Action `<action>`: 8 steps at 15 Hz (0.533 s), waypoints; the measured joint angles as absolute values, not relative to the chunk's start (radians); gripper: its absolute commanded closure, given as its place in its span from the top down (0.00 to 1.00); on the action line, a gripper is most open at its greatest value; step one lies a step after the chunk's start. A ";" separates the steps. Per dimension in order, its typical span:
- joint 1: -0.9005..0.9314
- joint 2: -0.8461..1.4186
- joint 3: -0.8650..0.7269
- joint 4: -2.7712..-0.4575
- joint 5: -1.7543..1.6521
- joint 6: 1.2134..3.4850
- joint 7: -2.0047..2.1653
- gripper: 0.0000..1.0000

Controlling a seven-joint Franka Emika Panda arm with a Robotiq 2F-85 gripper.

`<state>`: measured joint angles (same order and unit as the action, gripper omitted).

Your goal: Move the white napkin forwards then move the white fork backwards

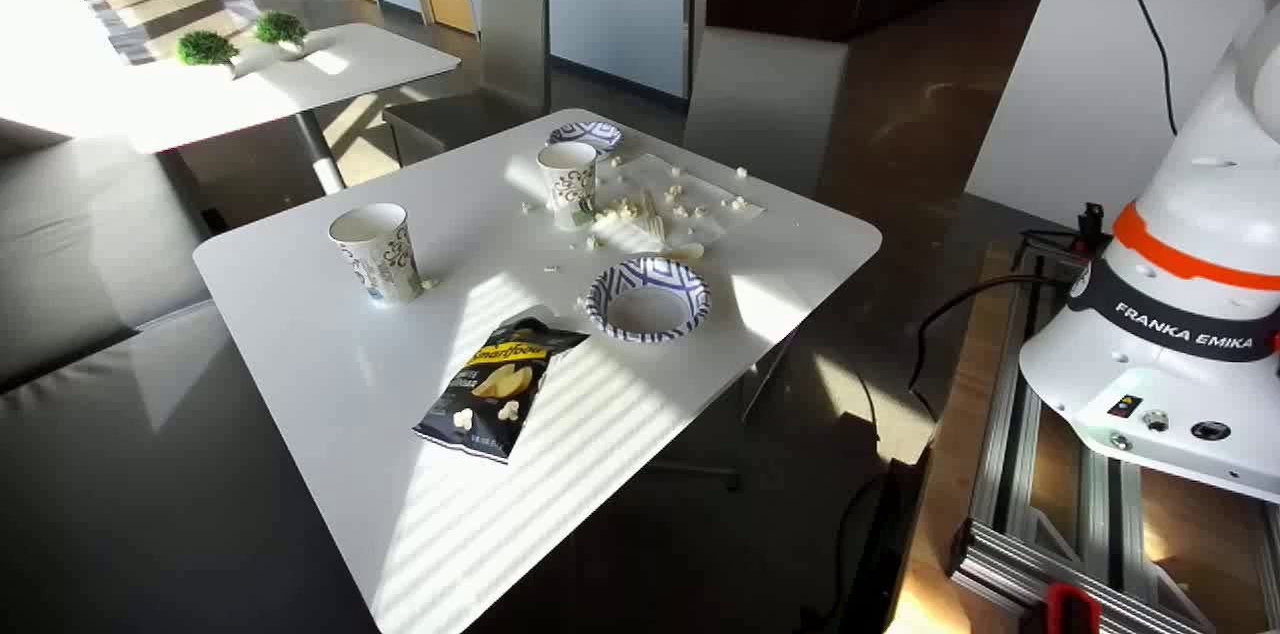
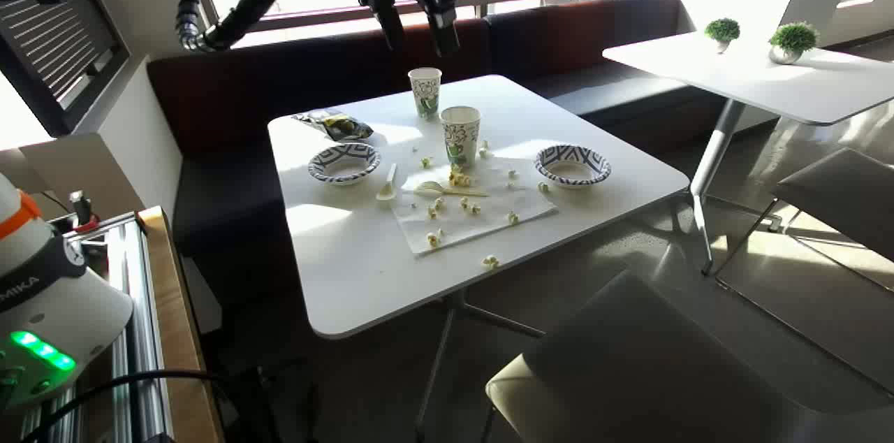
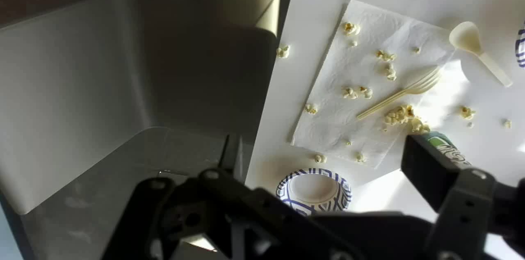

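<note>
The white napkin (image 2: 475,228) is a thin, flat, creased square sheet on the white table, with popcorn scattered over it. It also shows in the wrist view (image 3: 328,126) and in an exterior view (image 1: 712,227). The white fork (image 3: 422,84) looks pale cream and lies on the napkin, tines toward its edge near a spoon. It shows in both exterior views (image 1: 652,214) (image 2: 431,187). My gripper (image 2: 420,41) is open and empty, high above the table and apart from everything. Its fingers (image 3: 329,161) are spread wide in the wrist view.
A paper cup (image 2: 461,139) stands at the napkin's edge; another cup (image 1: 377,256) stands farther off. Patterned bowls (image 1: 648,270) (image 2: 573,179) sit on either side of the napkin. A spoon (image 3: 467,38) lies beside it. A black snack bag (image 1: 500,394) and a chair (image 3: 197,63) are near.
</note>
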<state>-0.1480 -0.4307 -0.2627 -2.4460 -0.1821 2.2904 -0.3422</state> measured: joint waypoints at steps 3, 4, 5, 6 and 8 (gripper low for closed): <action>-0.148 -0.431 -0.263 -2.446 -0.182 2.290 -0.342 1.00; -0.148 -0.431 -0.263 -2.446 -0.182 2.290 -0.342 1.00; -0.148 -0.431 -0.263 -2.446 -0.182 2.290 -0.342 1.00; -0.148 -0.431 -0.263 -2.446 -0.182 2.290 -0.342 1.00; -0.146 -0.431 -0.258 -2.446 -0.182 2.293 -0.356 1.00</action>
